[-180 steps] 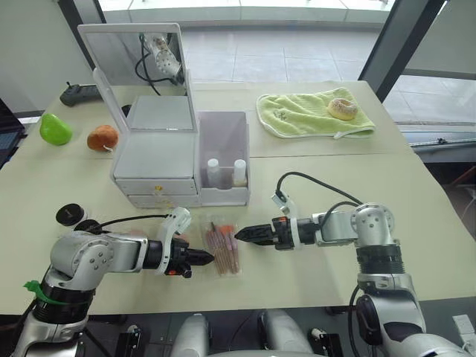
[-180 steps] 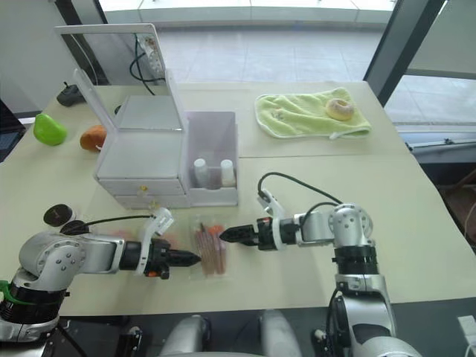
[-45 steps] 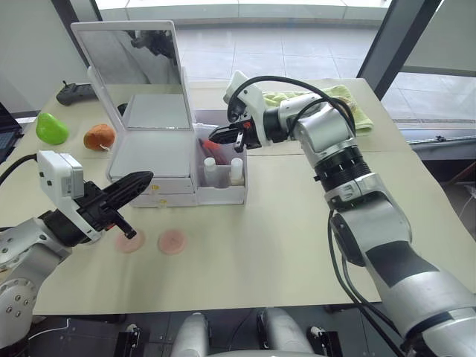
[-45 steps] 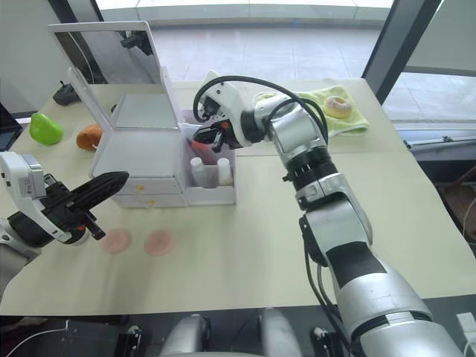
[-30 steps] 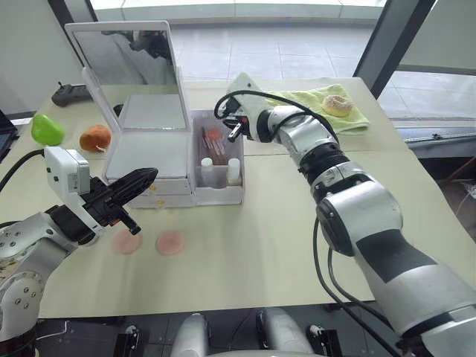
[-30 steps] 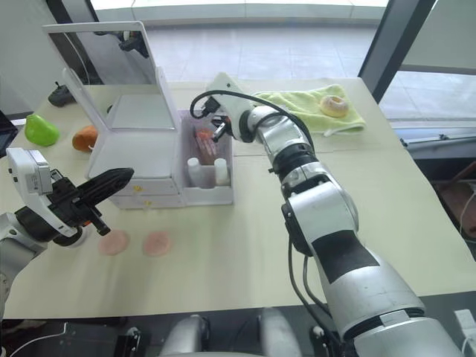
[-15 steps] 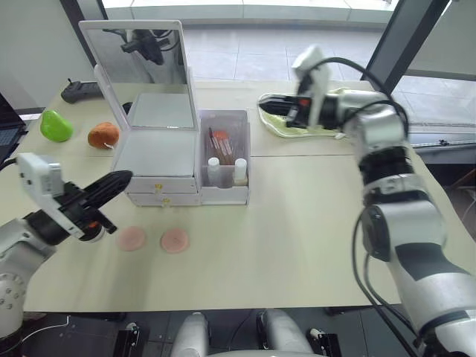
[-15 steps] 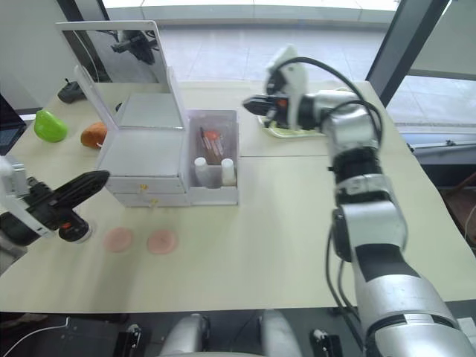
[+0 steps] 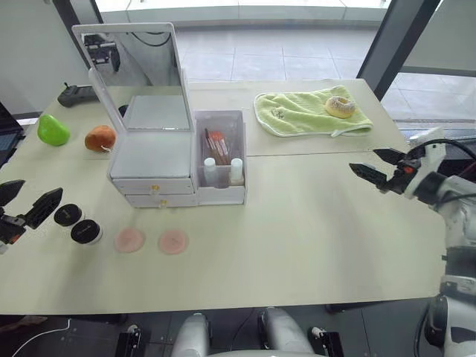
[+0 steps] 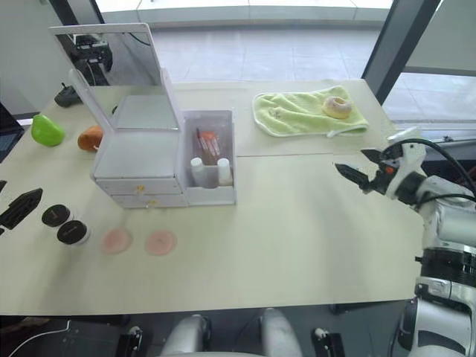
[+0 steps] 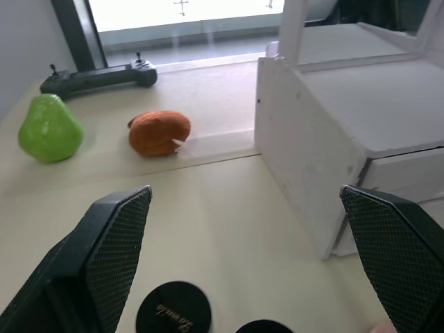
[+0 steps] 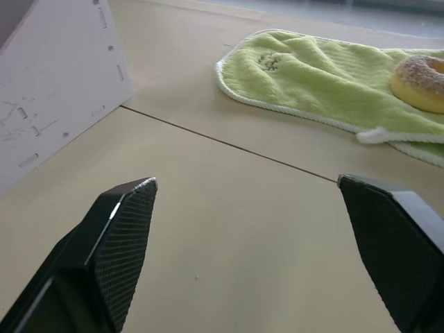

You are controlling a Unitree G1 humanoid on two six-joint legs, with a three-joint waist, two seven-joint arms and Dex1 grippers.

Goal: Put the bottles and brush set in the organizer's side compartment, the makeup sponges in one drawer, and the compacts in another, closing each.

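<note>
while left claw point(image 9: 26, 201) gapes, compacts point(image 9: 77, 223) just beside.

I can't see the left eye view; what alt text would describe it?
A pale organizer with an upright mirror stands on a table, bottles and brush set in its side compartment. Two makeup sponges and two compacts lie in front; both open grippers, left and right, hover at the edges.

Right arm point(image 9: 446, 193) is silver with a white wrist block, black cable looping off it, and black mesh-textured wedge fingers point(image 12: 118, 243).
</note>
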